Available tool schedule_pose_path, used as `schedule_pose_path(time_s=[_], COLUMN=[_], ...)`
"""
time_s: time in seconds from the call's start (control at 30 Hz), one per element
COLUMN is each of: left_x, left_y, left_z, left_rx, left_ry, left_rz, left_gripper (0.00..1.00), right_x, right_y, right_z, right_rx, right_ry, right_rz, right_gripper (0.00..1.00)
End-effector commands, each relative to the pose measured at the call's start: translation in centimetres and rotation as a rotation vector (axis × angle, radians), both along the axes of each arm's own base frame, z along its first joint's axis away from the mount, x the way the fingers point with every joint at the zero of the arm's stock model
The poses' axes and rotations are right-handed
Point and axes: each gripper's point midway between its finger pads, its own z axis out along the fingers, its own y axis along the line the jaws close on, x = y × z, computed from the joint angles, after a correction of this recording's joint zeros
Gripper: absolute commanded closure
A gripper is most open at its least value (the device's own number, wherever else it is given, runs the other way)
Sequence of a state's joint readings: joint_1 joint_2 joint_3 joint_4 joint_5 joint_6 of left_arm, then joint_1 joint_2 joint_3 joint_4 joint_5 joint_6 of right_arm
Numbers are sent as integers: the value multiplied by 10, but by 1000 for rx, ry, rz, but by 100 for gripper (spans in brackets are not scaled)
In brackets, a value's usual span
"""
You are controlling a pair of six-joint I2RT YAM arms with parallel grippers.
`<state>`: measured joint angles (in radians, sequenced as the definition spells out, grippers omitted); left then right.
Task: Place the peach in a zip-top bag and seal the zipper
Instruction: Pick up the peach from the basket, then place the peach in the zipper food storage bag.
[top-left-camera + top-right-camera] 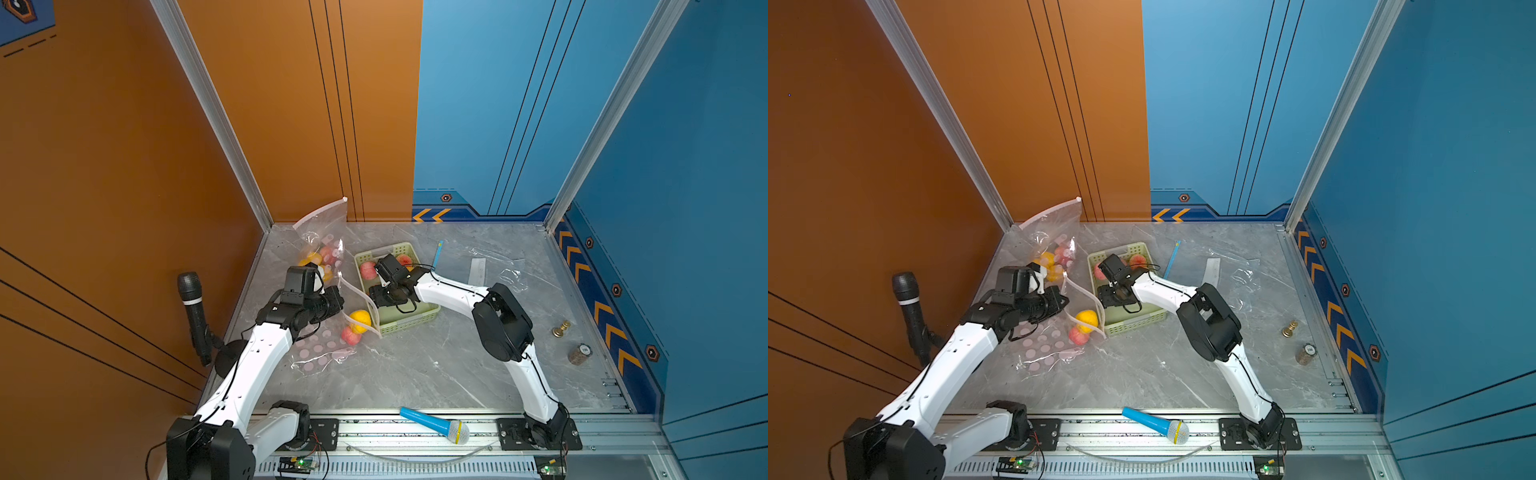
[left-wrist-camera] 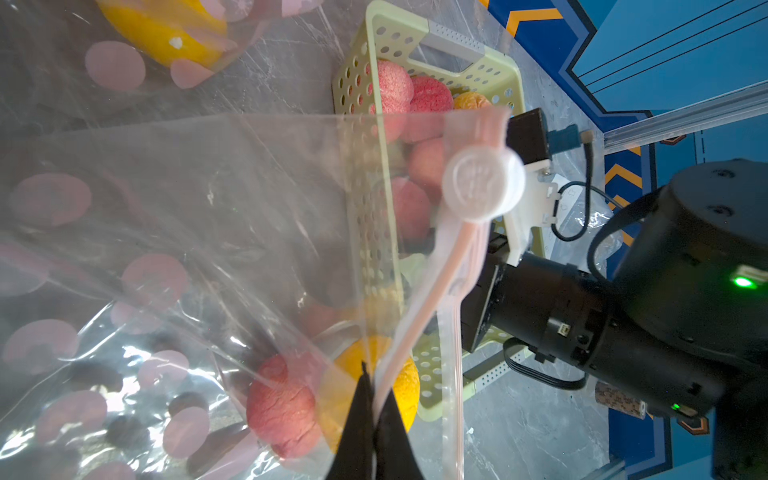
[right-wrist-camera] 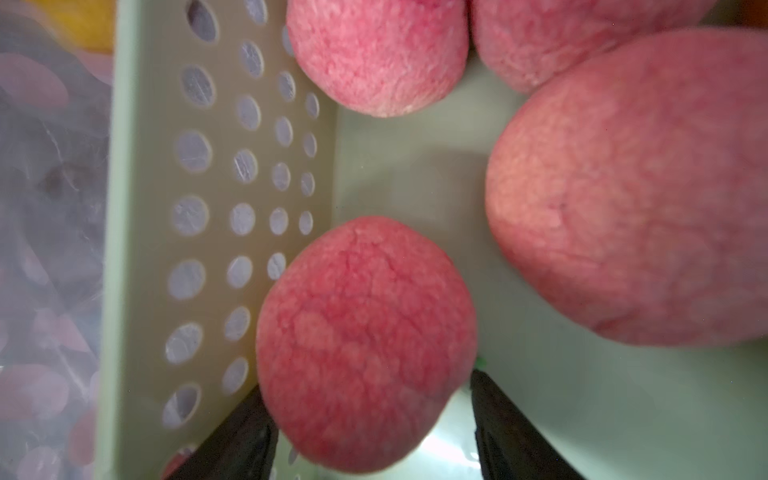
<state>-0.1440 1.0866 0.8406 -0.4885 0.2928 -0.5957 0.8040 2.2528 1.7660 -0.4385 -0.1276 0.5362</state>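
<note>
I have the right gripper (image 3: 368, 384) down inside the pale green perforated plastic basket (image 3: 208, 199), its two black fingers (image 3: 237, 440) standing wide on either side of one fuzzy pink-red peach (image 3: 365, 345) beside the holed wall; one finger looks to touch the fruit, but I cannot tell whether the pair presses on it. That peach is close to round, so I read no long axis, and no stem or tip shows to say which way it points. I count four pink peaches in the basket from the right wrist camera; the left wrist camera adds one small orange fruit (image 2: 471, 102) at the handle end. My left gripper (image 2: 374, 399) is closed tight on the pink zipper strip (image 2: 436, 291) of a clear zip-top bag printed with pink dots (image 1: 320, 353); the strip's two sides gape into an open mouth facing the basket, the bag's length runs away from it toward the left arm, and the embossed mark on its round white slider (image 2: 482, 185) is unreadable to me. Inside that bag lie one pink peach (image 1: 351, 336) and one yellow-orange fruit (image 1: 360, 319). A second dotted bag (image 1: 322, 226) holding fruit leans in the back corner against the orange wall. On the grey marble-look tabletop (image 1: 415, 374) I count one brass weight (image 1: 561, 328) and one brown cylinder (image 1: 579, 353) whose top label is too small to read, with one blue toy microphone (image 1: 434, 424) on the front rail and one black microphone (image 1: 191, 307) on a stand
</note>
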Motion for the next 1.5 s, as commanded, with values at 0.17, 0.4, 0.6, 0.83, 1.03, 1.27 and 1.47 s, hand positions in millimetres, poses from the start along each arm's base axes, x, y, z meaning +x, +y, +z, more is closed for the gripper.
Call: schedule_pose_path(time_s=[0.17,0.4,0.6,0.83,1.03,1.27,1.47], left_x=[-5,-5,-5,-5,-4,-4,-4], left_y=[-5,-7,-8,-11,-14,-18,-23], left_z=[0,0,1,4,7,13,17], left_rx=[-23,-23,-20,-19,-22,-24,-25], left_ry=[-1,-1,-3,-12,-17,-28,-37], left_rz=[-21,-25,-29,-35,-41,-51,-63], left_gripper=[100,100,100,100,100,100,100], right_x=[13,0,-24,-65,-82,-94,-96], right_y=[-2,-21,-30,-6,21,41,49], right_z=[20,46,103,147,142,117,97], right_rx=[58,56,105,201,219,180,121], right_ry=[-39,-95,-195,-258,-231,-186,-158], right_rz=[-23,-13,19,137,213,279,303], right_gripper=[57,64,64,64,64,63,62])
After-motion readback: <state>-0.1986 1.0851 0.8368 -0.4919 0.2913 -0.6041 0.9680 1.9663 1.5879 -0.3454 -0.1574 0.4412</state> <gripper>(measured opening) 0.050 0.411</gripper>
